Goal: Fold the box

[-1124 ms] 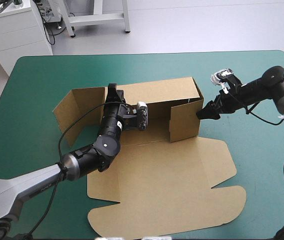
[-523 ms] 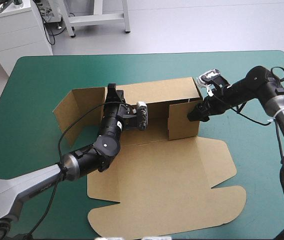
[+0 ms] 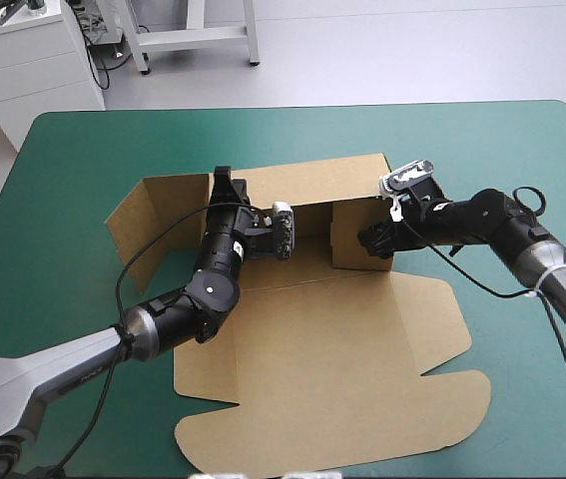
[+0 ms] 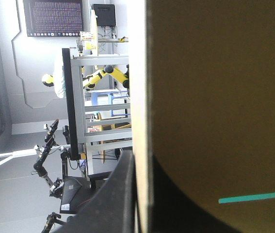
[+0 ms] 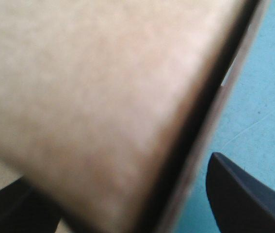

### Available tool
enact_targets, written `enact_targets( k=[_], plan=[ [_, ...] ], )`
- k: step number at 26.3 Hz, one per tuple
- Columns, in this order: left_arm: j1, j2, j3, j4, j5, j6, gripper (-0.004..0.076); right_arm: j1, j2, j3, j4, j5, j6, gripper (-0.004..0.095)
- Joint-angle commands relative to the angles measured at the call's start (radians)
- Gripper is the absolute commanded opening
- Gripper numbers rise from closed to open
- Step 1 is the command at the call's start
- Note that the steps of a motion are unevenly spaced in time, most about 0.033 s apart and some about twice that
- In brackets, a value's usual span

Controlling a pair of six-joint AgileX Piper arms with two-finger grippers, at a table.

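The left pincer point(image 3: 227, 186) is all but closed on the raised back wall of the brown box point(image 3: 322, 349), with the board's edge between its black fingers. The right pincer point(image 3: 370, 239) stands wide, straddling the upright right-end flap. The box sits mid-table point(image 3: 73, 170), its lid flat toward the near edge.

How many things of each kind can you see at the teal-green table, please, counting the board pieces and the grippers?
Brown box: 1
Grippers: 2 (left gripper, right gripper)
Total: 3
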Motion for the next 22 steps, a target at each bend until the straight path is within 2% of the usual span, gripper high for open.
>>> enact_targets(
  k=[1, 3, 5, 7, 8, 10, 11, 18, 20, 21, 22],
  plan=[
    [-0.013, -0.024, -0.014, 0.041, -0.032, -0.014, -0.0032, 0.020, -0.046, -0.004, 0.064, -0.132, 0.001, 0.0683],
    [-0.013, -0.024, -0.014, 0.041, -0.037, -0.014, -0.0032, 0.030, -0.046, -0.004, 0.088, -0.169, 0.001, 0.0632],
    [-0.013, -0.024, -0.014, 0.041, -0.045, -0.014, -0.0032, 0.040, -0.046, -0.004, 0.100, -0.202, 0.001, 0.0520],
    [-0.013, -0.024, -0.014, 0.041, -0.047, -0.014, -0.0032, 0.040, -0.046, -0.004, 0.108, -0.208, 0.001, 0.0368],
    [-0.013, -0.024, -0.014, 0.041, -0.050, -0.014, -0.0032, 0.040, -0.046, -0.004, 0.108, -0.206, 0.001, 0.0235],
    [-0.013, -0.024, -0.014, 0.041, -0.050, -0.014, -0.0032, 0.040, -0.046, -0.004, 0.108, -0.201, 0.001, 0.0030],
    [-0.013, -0.024, -0.014, 0.041, -0.050, -0.014, -0.0032, 0.040, -0.046, -0.004, 0.110, -0.201, 0.001, -0.0018],
    [-0.013, -0.024, -0.014, 0.041, -0.032, -0.014, -0.0011, 0.040, -0.046, -0.004, 0.110, -0.203, -0.003, -0.0023],
    [-0.013, -0.024, -0.014, 0.041, -0.035, -0.014, 0.0089, 0.040, -0.046, -0.004, 0.110, -0.215, -0.003, -0.0023],
    [-0.013, -0.024, -0.014, 0.041, -0.045, -0.014, 0.0207, 0.040, -0.046, -0.004, 0.110, -0.225, -0.003, -0.0023],
    [-0.013, -0.024, -0.014, 0.041, -0.051, -0.017, 0.0264, 0.040, -0.046, -0.004, 0.110, -0.232, -0.003, -0.0023]
  ],
)
